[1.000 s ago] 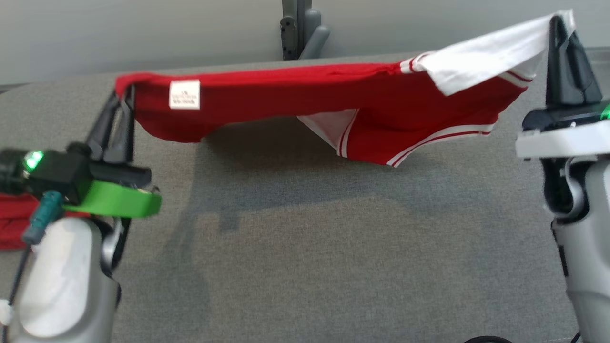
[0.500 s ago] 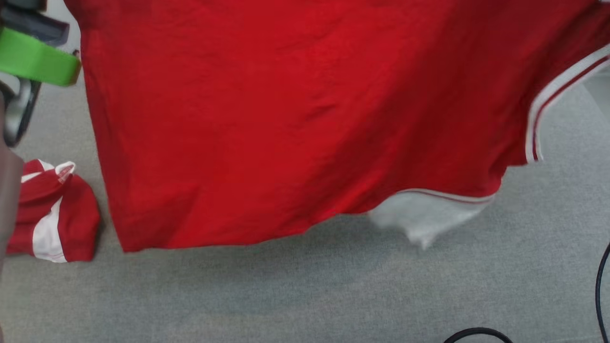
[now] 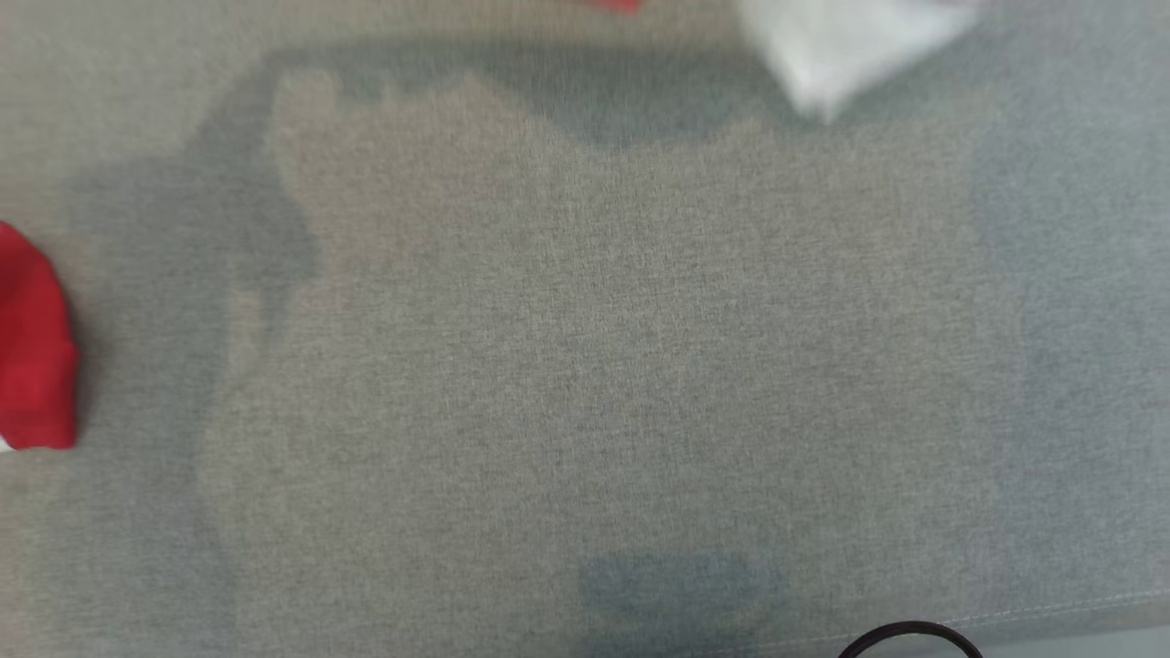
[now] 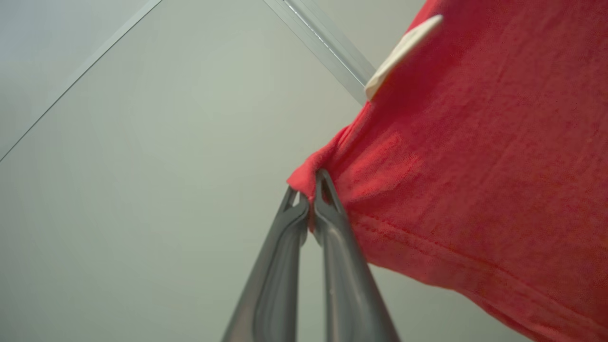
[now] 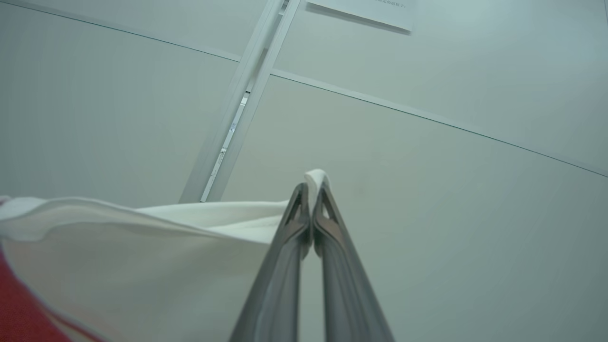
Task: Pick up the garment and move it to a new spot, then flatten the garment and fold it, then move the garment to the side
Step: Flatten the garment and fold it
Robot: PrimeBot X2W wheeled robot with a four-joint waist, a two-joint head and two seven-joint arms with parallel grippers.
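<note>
R gripper (image 5: pixel 311 192) comes up from 6 o'clock, jaws pinched tight on white edge of garment (image 5: pixel 142 270), w/ a bit poking past the tips. Rest sags off twd 9 o'clock, red patch at 7-8. Bkgd: pale wall (image 5: pixel 451 199), metal strip (image 5: pixel 237 114) from 12 twd ctr, white sheet (image 5: pixel 365 12) at 1 o'clock.

red shirt (image 4: pixel 475 166), white sleeve (image 5: pixel 142 256), white label (image 4: pixel 403 52); held aloft, pinched at red corner and sleeve edge.

Red garment (image 4: pixel 475 166) — white sleeve (image 5: pixel 142 266), grey surface (image 3: pixel 585 366).
</note>
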